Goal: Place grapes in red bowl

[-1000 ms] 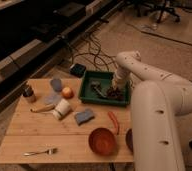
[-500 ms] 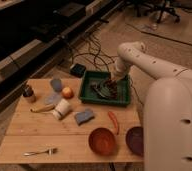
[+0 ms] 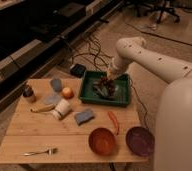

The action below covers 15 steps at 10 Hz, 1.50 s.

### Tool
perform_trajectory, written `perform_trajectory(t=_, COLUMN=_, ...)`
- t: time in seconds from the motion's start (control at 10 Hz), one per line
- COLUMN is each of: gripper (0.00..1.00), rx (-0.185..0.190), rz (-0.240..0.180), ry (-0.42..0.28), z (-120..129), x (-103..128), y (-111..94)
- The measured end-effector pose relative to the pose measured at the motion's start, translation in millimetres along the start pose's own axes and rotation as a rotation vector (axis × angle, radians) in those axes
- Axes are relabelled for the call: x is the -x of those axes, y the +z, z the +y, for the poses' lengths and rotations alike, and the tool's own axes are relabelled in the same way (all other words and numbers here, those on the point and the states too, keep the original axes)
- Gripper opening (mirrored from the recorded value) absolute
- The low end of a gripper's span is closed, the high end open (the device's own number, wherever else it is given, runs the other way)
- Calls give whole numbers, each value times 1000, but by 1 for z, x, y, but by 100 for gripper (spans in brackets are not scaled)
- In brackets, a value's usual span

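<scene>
The grapes (image 3: 105,83) show as a dark red-purple lump against the green tray (image 3: 120,98) at the back of the wooden table. My gripper (image 3: 108,81) reaches down from the right over the tray, right at the grapes; whether it holds them cannot be told. The red bowl (image 3: 102,141), glossy orange-red, sits empty near the table's front edge, well in front of the tray.
A maroon bowl (image 3: 140,141) sits right of the red bowl, and a chilli pepper (image 3: 113,121) lies between the bowls and the tray. An apple (image 3: 67,92), a white cup (image 3: 62,109), a blue sponge (image 3: 84,116), a fork (image 3: 39,151) and a dark bottle (image 3: 28,92) lie to the left.
My arm has swung to the right, uncovering the maroon bowl and the table's right side. The gripper has stayed over the green tray.
</scene>
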Motion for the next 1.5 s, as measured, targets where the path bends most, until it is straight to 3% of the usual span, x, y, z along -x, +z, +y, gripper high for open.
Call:
perform_trajectory(t=0.4, gripper=0, rx=34, rz=51, ry=-65, z=55, x=-43, y=-33)
perform_trajectory(t=0.7, gripper=0, rx=42, rz=112, ry=-114, z=92, x=-79, y=-41)
perform_trajectory(t=0.9, gripper=0, rx=57, rz=138, ry=-141, z=104, x=-97, y=-45)
perform_trajectory(t=1.2, gripper=0, rx=117, rz=174, ry=-168, z=120, x=-127, y=-58)
perform_trajectory(t=1.5, gripper=0, rx=222, rz=201, ry=-152, z=121, x=-148, y=-65)
